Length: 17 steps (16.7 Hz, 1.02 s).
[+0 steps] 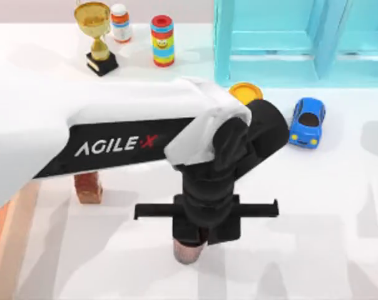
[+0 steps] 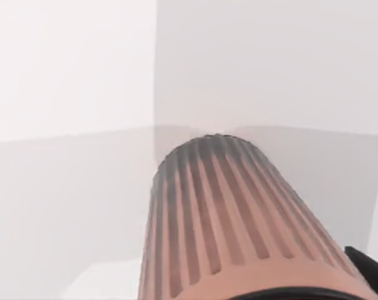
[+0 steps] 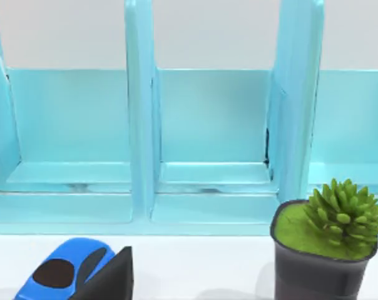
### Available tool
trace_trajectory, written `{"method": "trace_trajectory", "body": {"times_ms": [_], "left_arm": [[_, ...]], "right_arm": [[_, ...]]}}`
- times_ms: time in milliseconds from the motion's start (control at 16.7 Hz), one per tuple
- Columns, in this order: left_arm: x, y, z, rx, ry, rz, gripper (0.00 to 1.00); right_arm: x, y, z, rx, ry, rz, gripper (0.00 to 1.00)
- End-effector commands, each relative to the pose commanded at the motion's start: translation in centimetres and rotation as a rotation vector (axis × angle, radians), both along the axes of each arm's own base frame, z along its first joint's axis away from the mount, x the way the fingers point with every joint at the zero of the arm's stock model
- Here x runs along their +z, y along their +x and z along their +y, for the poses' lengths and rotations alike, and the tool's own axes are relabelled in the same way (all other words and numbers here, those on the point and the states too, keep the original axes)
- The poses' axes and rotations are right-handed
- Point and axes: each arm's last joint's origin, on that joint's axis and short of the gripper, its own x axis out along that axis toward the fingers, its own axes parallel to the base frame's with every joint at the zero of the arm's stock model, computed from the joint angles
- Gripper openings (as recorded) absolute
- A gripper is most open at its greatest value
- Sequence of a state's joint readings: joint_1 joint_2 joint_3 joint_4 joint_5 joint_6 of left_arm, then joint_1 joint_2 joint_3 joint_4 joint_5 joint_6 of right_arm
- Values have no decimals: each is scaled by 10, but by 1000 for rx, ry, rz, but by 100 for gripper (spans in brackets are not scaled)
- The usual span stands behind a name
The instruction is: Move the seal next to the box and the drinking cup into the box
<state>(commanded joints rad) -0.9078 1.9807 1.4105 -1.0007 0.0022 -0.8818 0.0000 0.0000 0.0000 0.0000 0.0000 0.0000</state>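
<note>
Gripping the drinking cup upright, rim up, left gripper clamped

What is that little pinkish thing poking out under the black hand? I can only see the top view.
Observer: That is the drinking cup, small, salmon pink and tapered. The left wrist view shows ribs running down its sides, and the left hand is shut on it.
Operator: Is anything hiding near the blue toy car?
Observer: Yes. The right wrist view shows a spiky green plant in a dark pot, standing in front of the tall turquoise shelf unit.
Operator: Is the shelf full?
Observer: No. The compartments in that view hold nothing.
</note>
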Motion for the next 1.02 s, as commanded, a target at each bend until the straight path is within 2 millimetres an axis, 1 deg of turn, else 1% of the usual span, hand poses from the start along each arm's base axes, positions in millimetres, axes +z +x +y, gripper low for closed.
{"method": "trace_trajectory", "body": {"times_ms": [180, 360, 480, 600, 840, 960, 1020], "left_arm": [[34, 4, 31, 2, -1, 1, 0], [71, 2, 69, 1, -2, -2, 0], [84, -1, 85, 0, -1, -1, 0], [87, -1, 89, -1, 0, 0, 0], [87, -1, 87, -5, 0, -1, 0], [87, 4, 95, -5, 0, 3, 0], [88, 9, 103, -5, -1, 6, 0]], "right_arm": [[0, 0, 0, 0, 0, 0, 100], [0, 0, 0, 0, 0, 0, 100], [0, 0, 0, 0, 0, 0, 100], [0, 0, 0, 0, 0, 0, 100], [0, 0, 0, 0, 0, 0, 100], [0, 0, 0, 0, 0, 0, 100], [0, 0, 0, 0, 0, 0, 100]]}}
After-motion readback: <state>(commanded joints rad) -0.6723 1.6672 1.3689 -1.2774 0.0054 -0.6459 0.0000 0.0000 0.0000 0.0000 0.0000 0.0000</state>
